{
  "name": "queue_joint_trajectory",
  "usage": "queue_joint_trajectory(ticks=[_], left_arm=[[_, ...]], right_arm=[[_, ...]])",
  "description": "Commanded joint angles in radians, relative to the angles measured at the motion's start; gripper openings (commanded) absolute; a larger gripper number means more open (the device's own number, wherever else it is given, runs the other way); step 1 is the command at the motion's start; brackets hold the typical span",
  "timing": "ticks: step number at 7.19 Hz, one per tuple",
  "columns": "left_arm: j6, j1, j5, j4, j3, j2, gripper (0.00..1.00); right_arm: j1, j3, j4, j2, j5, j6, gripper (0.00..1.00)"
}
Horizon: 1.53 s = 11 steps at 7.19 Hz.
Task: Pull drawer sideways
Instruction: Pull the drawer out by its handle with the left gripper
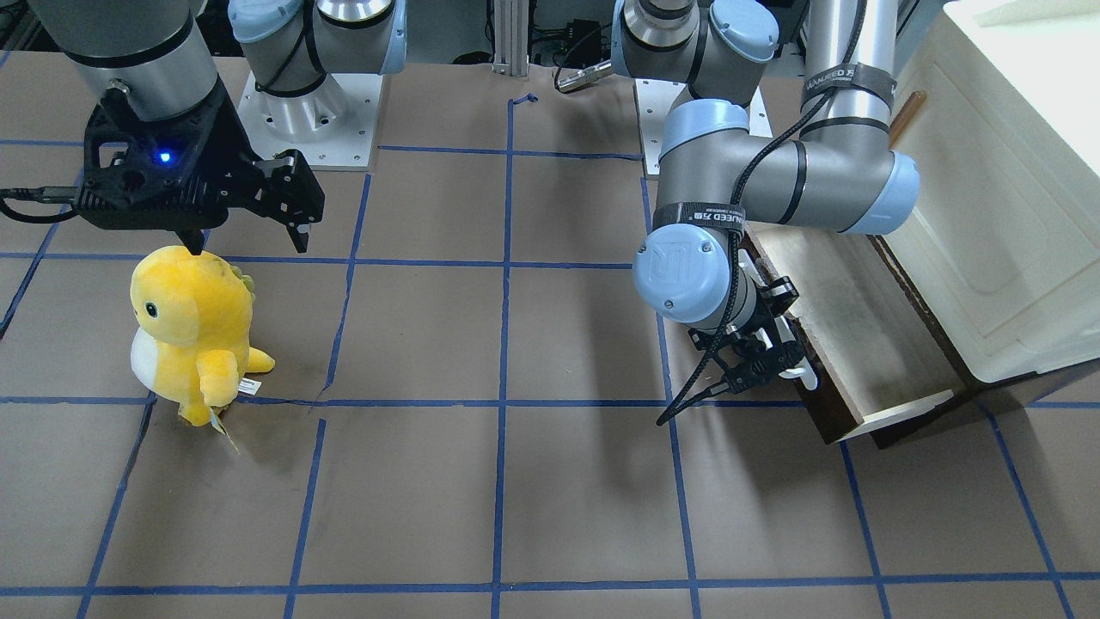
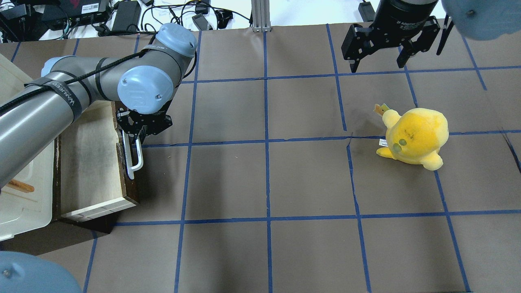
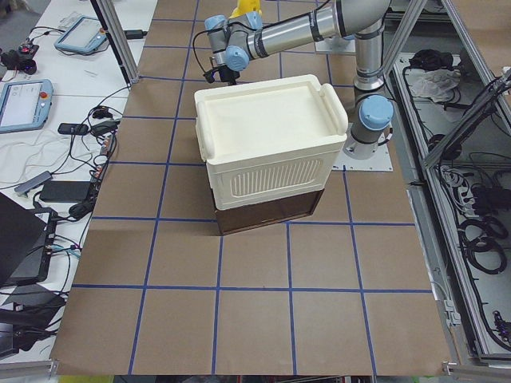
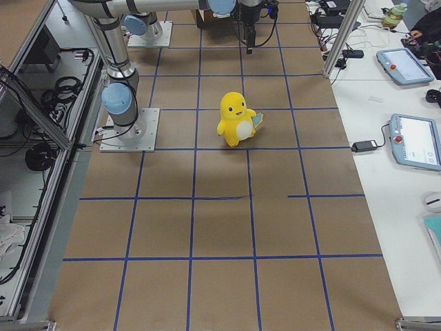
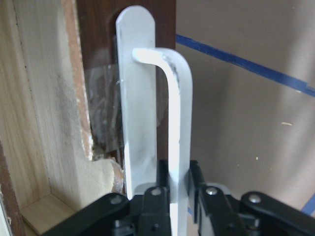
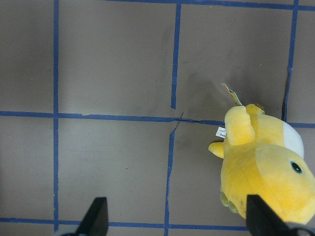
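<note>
Left wrist-mounted view: left end effector (image 5: pixel 172 196) clamped on drawer (image 2: pixel 91 162) handle (image 5: pixel 179 113); pull straight along slide axis, no twist. Right end effector (image 2: pixel 377 67) spread wide, empty.

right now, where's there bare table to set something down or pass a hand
Bare: the middle squares between the drawer and the yellow plush, and the row along the overhead view's bottom edge. Crowded: the drawer front, where the left arm's jaws clamp the white handle, beside the cream cabinet.
</note>
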Motion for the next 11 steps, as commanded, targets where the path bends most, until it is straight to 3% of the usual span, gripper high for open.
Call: queue_joint_trajectory(ticks=[1,3,5,7,8,10,11], left_arm=[[-0.015,-0.014,-0.011,0.000,0.008,-0.009,0.24],[-0.017,-0.025,-0.012,0.000,0.020,-0.014,0.26],[-0.015,-0.032,-0.012,0.000,0.022,-0.014,0.95],[0.002,-0.037,-0.037,0.000,0.034,0.011,1.00],[0.020,-0.034,-0.108,-0.041,0.075,0.034,1.00],[0.023,-0.040,-0.136,-0.156,0.157,0.099,1.00],[0.023,-0.040,-0.243,-0.155,0.172,0.129,1.00]], right_arm=[[0.000,0.000,0.000,0.000,-0.001,0.000,1.00],[0.000,0.000,0.000,0.000,0.000,0.000,1.00],[0.000,0.000,0.000,0.000,0.000,-0.001,1.00],[0.000,0.000,0.000,0.000,0.000,0.000,1.00],[0.000,0.000,0.000,0.000,-0.001,0.000,1.00],[0.000,0.000,0.000,0.000,0.000,0.000,1.00],[0.000,0.000,0.000,0.000,-0.001,0.000,1.00]])
